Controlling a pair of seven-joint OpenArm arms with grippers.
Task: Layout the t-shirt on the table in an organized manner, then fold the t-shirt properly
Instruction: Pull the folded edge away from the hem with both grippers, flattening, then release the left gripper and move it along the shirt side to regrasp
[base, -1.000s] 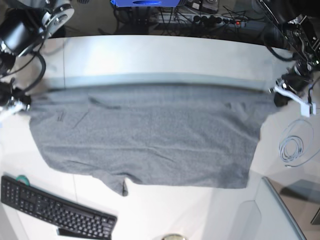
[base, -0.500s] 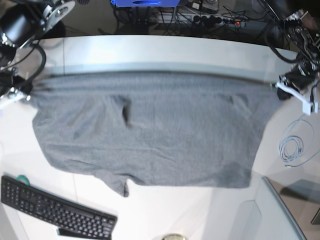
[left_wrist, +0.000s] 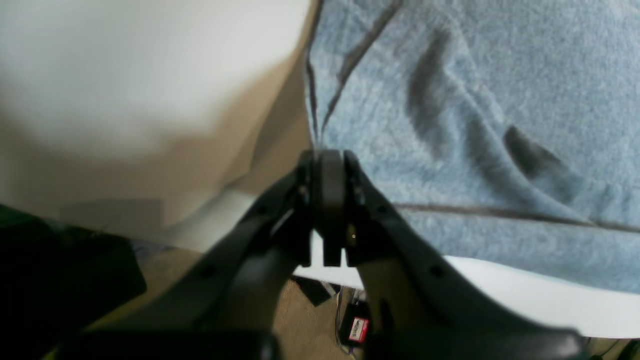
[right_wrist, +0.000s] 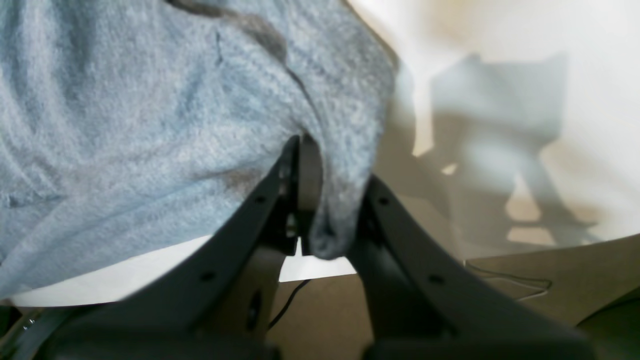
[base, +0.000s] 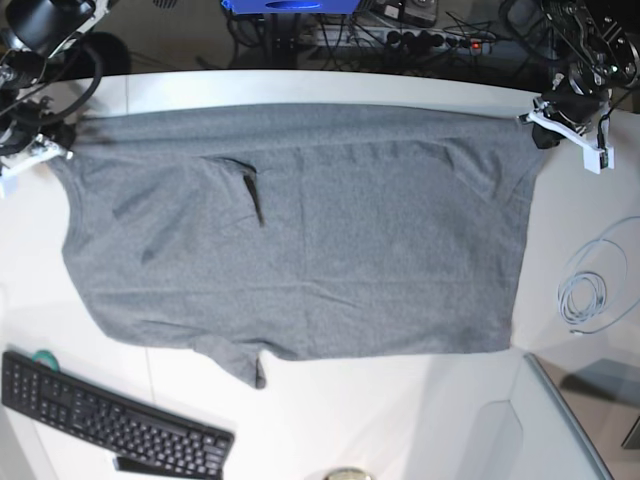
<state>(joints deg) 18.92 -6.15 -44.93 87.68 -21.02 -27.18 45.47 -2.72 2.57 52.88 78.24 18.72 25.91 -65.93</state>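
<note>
Change: your two arms have carried the far hem of the t-shirt (base: 300, 220) toward the top of the base frame; a second ago that edge was a little farther from the far rim, now it lies close along the far rim, and more cloth is spread flat.
T-shirt: you see it stretched wide across the middle of the base frame, grey, mostly smooth, with a dark crease left of centre and a small flap hanging at the lower edge, left of the middle.
Left pincer: your left pincer (base: 545, 118) sits at the upper right of the base frame, clenched on the shirt's corner; in the left wrist view its jaws (left_wrist: 327, 165) meet tight where the cloth's edge (left_wrist: 450, 125) begins.
Right pincer: your right pincer (base: 45, 145) sits at the upper left of the base frame, also grasping the shirt; in the right wrist view a fold of cloth (right_wrist: 340, 200) is pinched between the jaws of the pincer (right_wrist: 325, 190) and pokes out below them.
Surface: white, bare along the bottom and right of the shirt.
Keyboard: a black keyboard (base: 110, 420) lies at the lower left, apart from the shirt.
Cable: a coiled pale cable (base: 583, 295) lies at the right, just beside the shirt's side edge.
</note>
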